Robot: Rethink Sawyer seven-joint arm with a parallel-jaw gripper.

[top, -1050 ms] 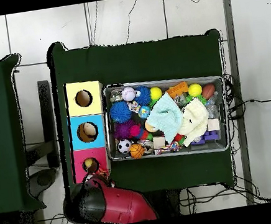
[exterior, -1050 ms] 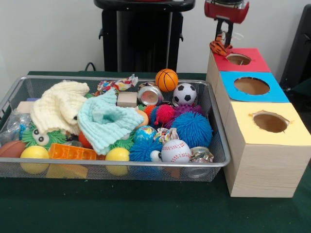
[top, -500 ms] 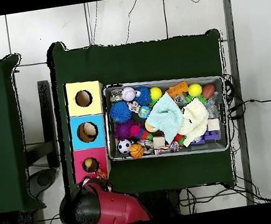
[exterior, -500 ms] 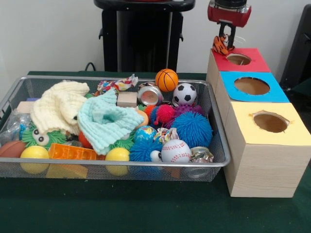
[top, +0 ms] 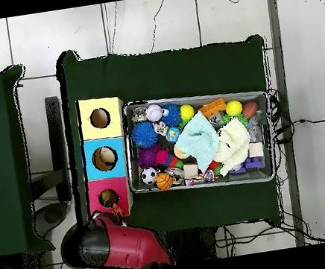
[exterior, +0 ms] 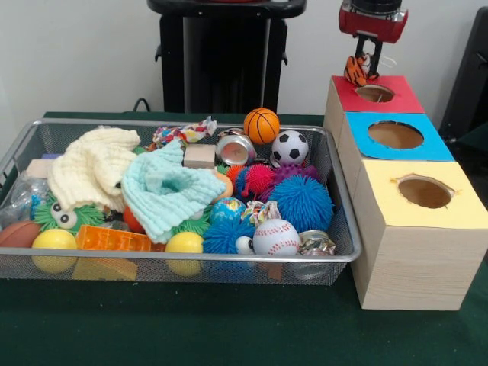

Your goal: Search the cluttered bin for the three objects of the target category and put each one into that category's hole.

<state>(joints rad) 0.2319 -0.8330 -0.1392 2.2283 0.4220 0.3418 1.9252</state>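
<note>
While the tool (exterior: pixel 367 67) hangs above the far end of the row of boxes, you can see it clamped on a small orange, black and white striped toy (exterior: pixel 356 70), which looks like a little tiger figure. The toy dangles in the air, clear of every surface, just left of and slightly beyond the red box's hole (exterior: pixel 374 93). That is the relation your coming move turns on: the hole lies a little to the right and nearer than the toy, so you would likely need a short shift that way before letting go. As it hangs, the toy's long axis runs roughly up and down, which should suit a straight drop through the round opening.

The toy appears soft and bunched, with pale bits at its upper right; finer detail is too small to tell. The blue box (exterior: pixel 396 136) and yellow box (exterior: pixel 424 192) sit nearer, and the wire bin (exterior: pixel 341 229) of clutter stands on the desk (exterior: pixel 229 328) to the left.
</note>
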